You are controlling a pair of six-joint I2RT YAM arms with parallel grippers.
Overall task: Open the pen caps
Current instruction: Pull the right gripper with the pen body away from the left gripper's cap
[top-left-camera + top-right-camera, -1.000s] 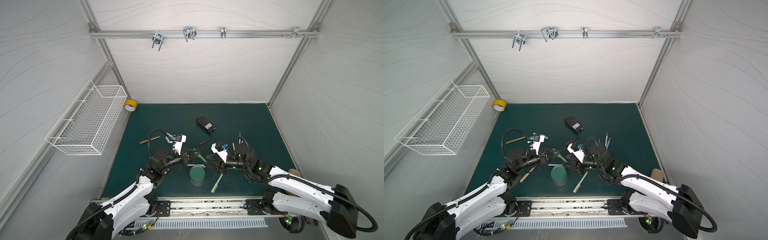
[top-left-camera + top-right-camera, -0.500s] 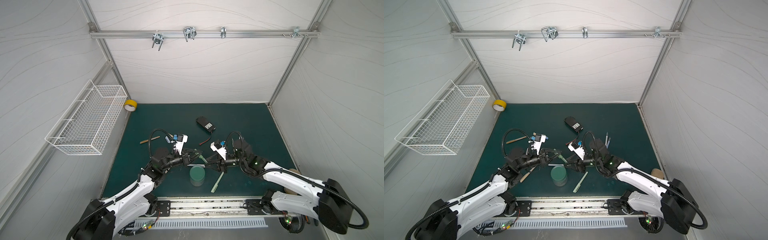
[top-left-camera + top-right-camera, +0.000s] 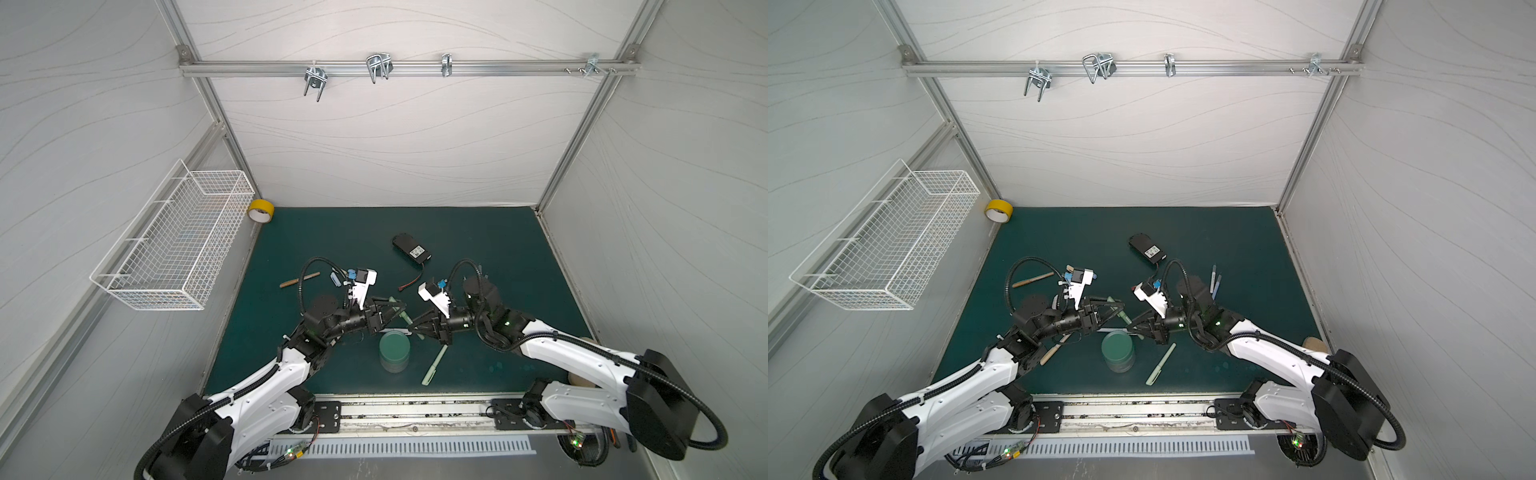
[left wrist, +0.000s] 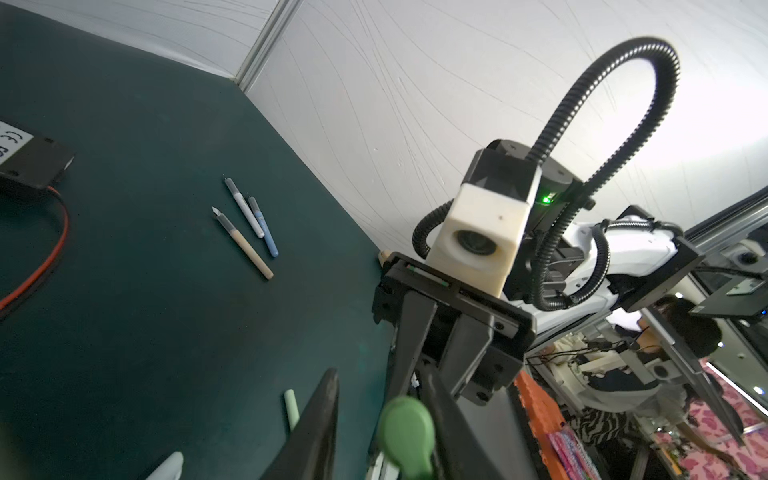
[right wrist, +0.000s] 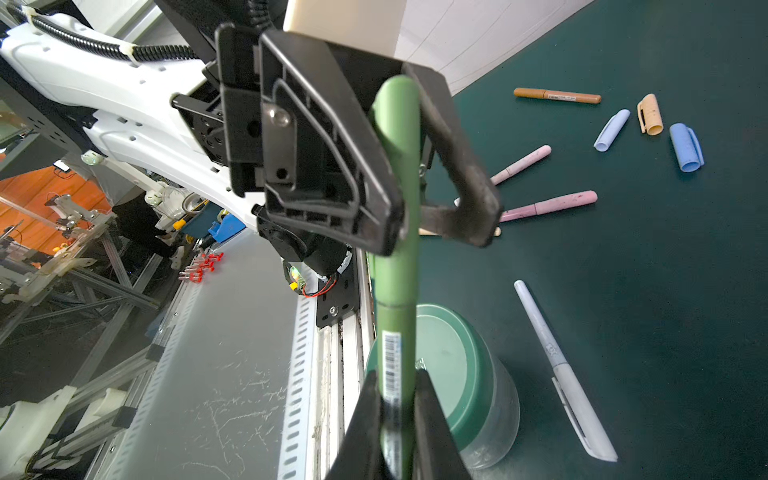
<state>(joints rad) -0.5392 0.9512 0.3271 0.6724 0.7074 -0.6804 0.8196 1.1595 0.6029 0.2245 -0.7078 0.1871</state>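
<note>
Green pen (image 5: 397, 291), cap (image 5: 395, 124) still on, hangs above the lidded clear jar (image 5: 490, 399); we cannot tell its contents. Our right gripper (image 5: 397, 415) pinches the barrel; our left gripper (image 4: 376, 374) is spread loosely around the cap.

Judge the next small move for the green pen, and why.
Probably close the left gripper on the green pen's rounded end. The right gripper clamps the barcoded part, but the left jaws stand open around the other end, so nothing can be pulled apart yet.
</note>
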